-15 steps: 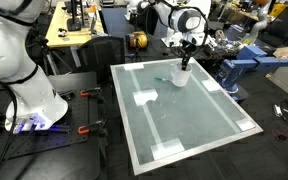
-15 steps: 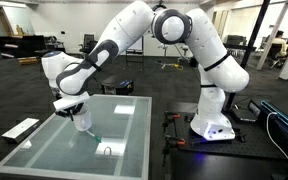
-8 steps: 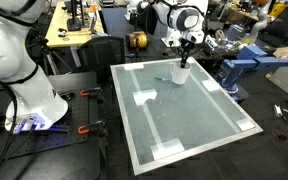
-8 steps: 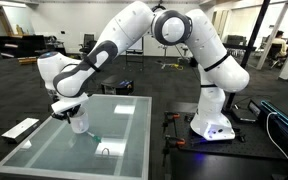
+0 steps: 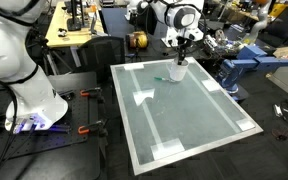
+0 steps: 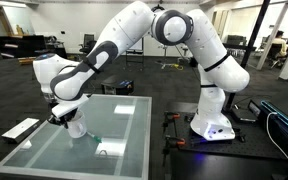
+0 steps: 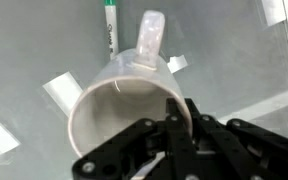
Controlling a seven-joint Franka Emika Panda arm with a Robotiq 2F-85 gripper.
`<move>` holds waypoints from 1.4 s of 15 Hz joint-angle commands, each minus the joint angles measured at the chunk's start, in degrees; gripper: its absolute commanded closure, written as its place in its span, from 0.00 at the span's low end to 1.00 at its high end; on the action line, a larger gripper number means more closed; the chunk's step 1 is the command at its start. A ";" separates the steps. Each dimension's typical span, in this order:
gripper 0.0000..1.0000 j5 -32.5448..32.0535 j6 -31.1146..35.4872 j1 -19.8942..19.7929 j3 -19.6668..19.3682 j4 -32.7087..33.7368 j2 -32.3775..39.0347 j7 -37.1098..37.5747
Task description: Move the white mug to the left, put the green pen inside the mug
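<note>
Clamped shut on one side of the rim, the black pincer (image 7: 180, 115) holds the plain white ceramic mug (image 7: 109, 120) near a corner of the glass worktop (image 5: 189, 125); such a one-sided hold may let it tilt, slip or knock the thin green pen (image 7: 108, 28) lying just beside

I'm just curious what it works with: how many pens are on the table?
1. The pen lies flat on the table beside the mug. None shows inside the mug; another could hide behind the arm.

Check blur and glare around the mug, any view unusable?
Wrist view: mug soft at close range; tool on its rim a dark silhouette; pen legible. In both exterior views: table glass shows pale reflections, mug small but distinct.
</note>
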 commanded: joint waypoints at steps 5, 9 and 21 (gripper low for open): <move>0.97 0.20 -3.91 1.15 1.18 2.02 -0.41 -6.31; 0.97 0.10 -4.98 1.85 1.46 2.20 -0.17 -8.37; 0.96 -0.10 -4.66 2.58 1.19 1.54 -0.17 -9.85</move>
